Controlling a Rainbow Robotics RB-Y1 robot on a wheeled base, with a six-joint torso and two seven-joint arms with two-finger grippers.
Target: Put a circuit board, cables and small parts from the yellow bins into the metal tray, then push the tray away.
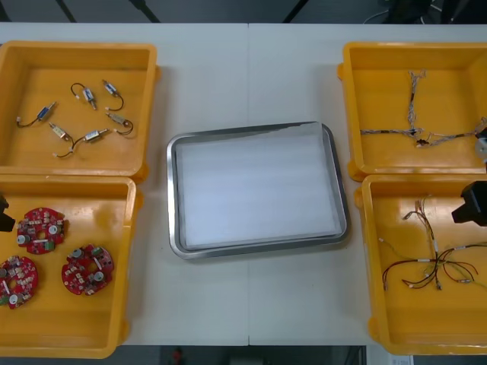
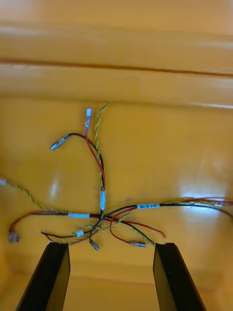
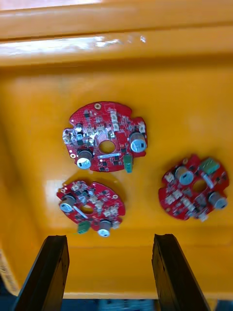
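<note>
**A:** Pale tabletop [image 1: 251, 76] is lying under everything, and the metal tray [image 1: 255, 190] is sitting mid-table, white inside and holding nothing yet. Which step is being set up?

**B:** I'm judging it as the first pick. To the tray's left, on the robot's side, the left gripper [image 3: 110, 238] is hovering over the yellow bin [image 3: 116, 73] holding three circuit boards [image 3: 106, 137]. Its fingers [image 3: 48, 272] are standing spread with nothing between them.

**A:** And the right gripper [image 2: 110, 247]?

**B:** It is hanging over the near bin [image 1: 411, 304] on the tray's right, jaws likewise wide apart. It is looking down at the red and yellow cables [image 2: 102, 204], which are lying in a loose tangle.

**A:** How should the board pick be going?

**B:** I'd be centring on the board lying nearest the fingertips, keeping clear of its neighbours, and closing across its rim rather than on the tall components. The boards are lying flat, so the fingertips are needing to reach right down to the bin floor.

**A:** The cables?

**B:** I'd be pinching where the strands are crossing, so that a single wire isn't slipping out alone.
</note>
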